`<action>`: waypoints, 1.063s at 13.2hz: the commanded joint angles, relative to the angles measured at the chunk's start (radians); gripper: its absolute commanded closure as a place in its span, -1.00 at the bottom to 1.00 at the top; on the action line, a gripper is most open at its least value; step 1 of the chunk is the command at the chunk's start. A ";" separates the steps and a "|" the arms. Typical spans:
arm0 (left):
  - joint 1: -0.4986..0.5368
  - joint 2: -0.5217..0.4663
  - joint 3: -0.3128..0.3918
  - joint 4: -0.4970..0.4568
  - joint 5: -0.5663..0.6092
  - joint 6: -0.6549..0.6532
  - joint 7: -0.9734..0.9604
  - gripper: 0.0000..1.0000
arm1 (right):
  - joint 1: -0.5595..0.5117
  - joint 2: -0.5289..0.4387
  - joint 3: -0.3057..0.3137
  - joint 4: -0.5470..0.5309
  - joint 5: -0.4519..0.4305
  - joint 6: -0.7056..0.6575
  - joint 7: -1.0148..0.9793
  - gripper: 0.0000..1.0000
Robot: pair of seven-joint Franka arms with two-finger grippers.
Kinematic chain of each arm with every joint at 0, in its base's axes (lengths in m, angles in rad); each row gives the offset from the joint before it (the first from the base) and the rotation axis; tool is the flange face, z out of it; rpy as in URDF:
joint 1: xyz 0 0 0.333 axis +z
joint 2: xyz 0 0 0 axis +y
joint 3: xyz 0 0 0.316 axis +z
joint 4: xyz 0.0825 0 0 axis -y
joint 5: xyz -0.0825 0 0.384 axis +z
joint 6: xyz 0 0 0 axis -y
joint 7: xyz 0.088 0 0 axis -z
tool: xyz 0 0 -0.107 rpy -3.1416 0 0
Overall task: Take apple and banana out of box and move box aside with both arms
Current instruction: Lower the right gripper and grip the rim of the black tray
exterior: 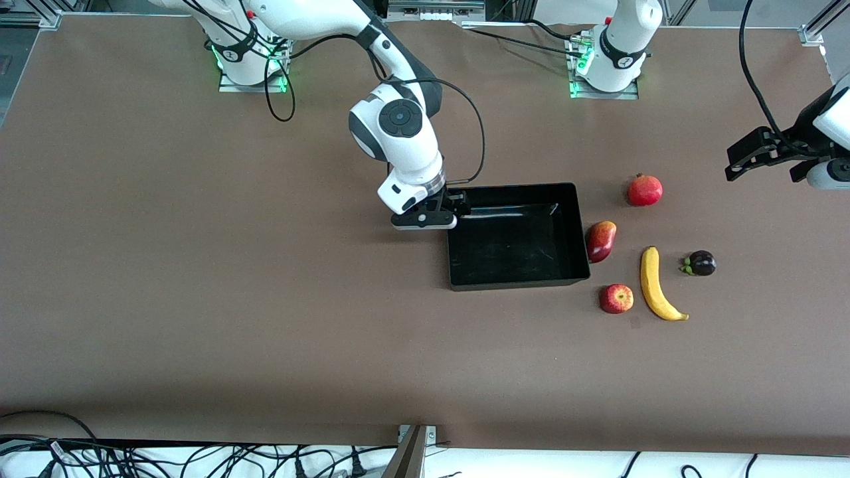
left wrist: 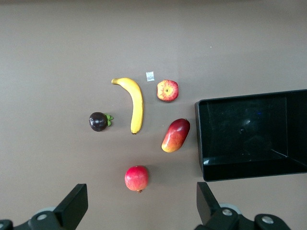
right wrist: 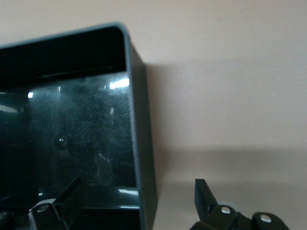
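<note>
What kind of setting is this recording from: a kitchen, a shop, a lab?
Most likely a robotics lab bench: two white arms bolted to a plain brown table, loose cables along its edge, and only test props laid out, a black tray and fruits like the banana.

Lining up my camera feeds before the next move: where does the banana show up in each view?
Front view: banana lies between the apple and a dark purple fruit.
Left wrist view: banana sits mid-picture, beside the apple.
Right wrist view: not in it.
Shared landmark: the black box.
</note>
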 commanded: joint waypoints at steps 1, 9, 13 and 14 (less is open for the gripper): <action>-0.004 -0.019 0.005 -0.026 -0.021 0.001 0.029 -1.00 | 0.057 0.064 -0.049 0.019 -0.054 0.070 0.040 -0.83; -0.005 -0.021 0.006 -0.026 -0.037 -0.001 0.024 -1.00 | 0.054 0.084 -0.053 -0.006 -0.063 0.078 0.075 1.00; -0.007 -0.021 0.006 -0.026 -0.037 0.001 0.022 -1.00 | 0.050 0.040 -0.098 -0.006 -0.068 0.019 0.017 1.00; -0.007 -0.021 0.006 -0.026 -0.037 0.001 0.022 -1.00 | 0.049 0.007 -0.124 -0.006 -0.068 -0.022 -0.033 1.00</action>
